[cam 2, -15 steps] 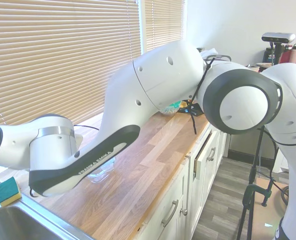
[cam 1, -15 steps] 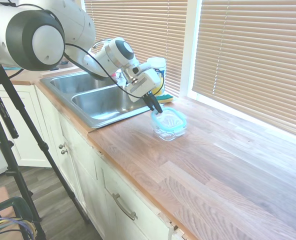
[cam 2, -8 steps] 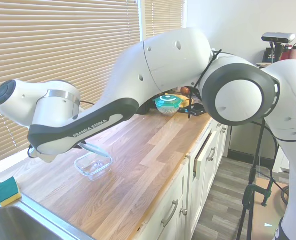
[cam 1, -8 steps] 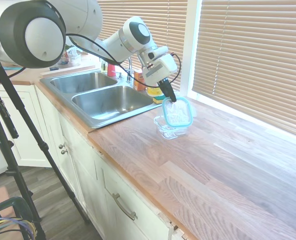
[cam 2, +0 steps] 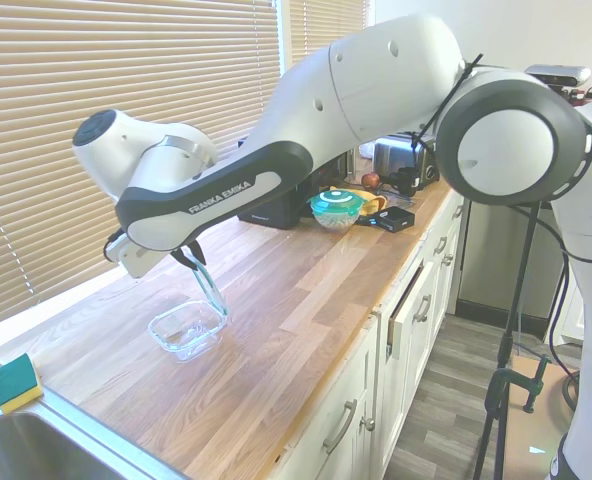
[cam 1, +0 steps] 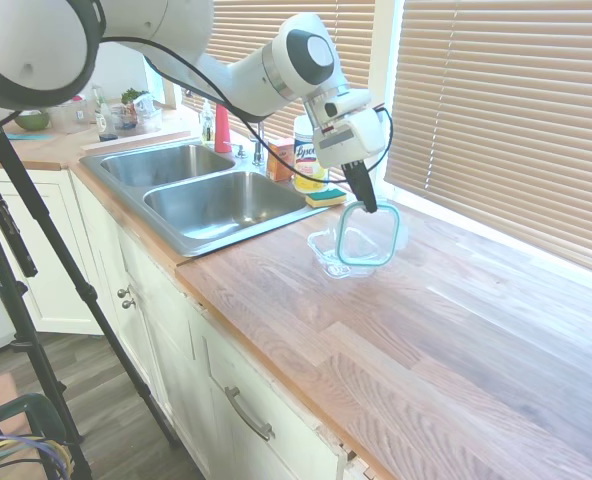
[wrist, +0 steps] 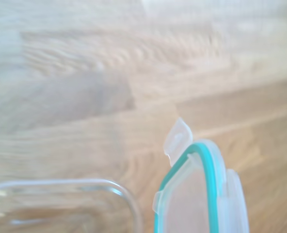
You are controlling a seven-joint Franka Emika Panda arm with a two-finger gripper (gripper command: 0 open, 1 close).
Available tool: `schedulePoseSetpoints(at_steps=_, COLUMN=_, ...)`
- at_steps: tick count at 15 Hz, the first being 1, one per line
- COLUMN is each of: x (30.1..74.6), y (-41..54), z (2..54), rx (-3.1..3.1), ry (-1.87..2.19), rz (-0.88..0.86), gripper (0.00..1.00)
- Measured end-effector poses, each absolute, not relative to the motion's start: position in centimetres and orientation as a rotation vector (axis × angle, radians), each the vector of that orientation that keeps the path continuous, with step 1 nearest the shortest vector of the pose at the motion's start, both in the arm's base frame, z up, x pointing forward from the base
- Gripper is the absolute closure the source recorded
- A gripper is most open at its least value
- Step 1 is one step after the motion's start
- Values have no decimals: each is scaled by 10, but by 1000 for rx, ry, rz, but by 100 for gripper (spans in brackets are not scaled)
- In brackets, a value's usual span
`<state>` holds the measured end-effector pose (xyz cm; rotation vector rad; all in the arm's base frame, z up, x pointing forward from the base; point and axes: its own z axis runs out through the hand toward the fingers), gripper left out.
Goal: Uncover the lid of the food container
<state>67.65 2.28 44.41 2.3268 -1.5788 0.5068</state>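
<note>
End effector (cam 1: pixel 368 207) grips the lid (cam 1: pixel 368 235) on edge above the food container (cam 2: pixel 187 329) on the counter (cam 1: pixel 456 330); sponge (cam 1: pixel 325 197), Lysol canister (cam 1: pixel 307 150) by the sink (cam 1: pixel 216 200); second exterior view alone shows a far teal bowl (cam 2: pixel 336 208)

One clear plastic lid with a teal rim (cam 1: pixel 368 235) is counted, and one shallow clear glass food container (cam 2: pixel 187 329). One white robot arm with a single two-finger gripper (cam 1: pixel 367 205) is seen. One stainless steel sink (cam 1: pixel 191 190) with two basins is set in one wooden countertop (cam 1: pixel 456 340). One yellow-labelled white wipes canister (cam 1: pixel 307 152) and one yellow-green sponge (cam 2: pixel 16 383) are counted. One red bottle (cam 1: pixel 222 129) is seen behind the sink. One teal-lidded bowl (cam 2: pixel 337 209) and one red apple (cam 2: pixel 371 181) are seen farther along the counter.
</note>
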Motion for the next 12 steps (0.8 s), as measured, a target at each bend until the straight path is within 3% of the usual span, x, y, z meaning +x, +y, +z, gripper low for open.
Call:
schedulePoseSetpoints(at_steps=6, x=629, y=-80, z=418, rx=2424, ry=-1816, rz=464, gripper=100)
schedulePoseSetpoints(at_steps=12, x=576, y=-141, z=339, rx=2408, ry=-1828, rz=381, gripper=100)
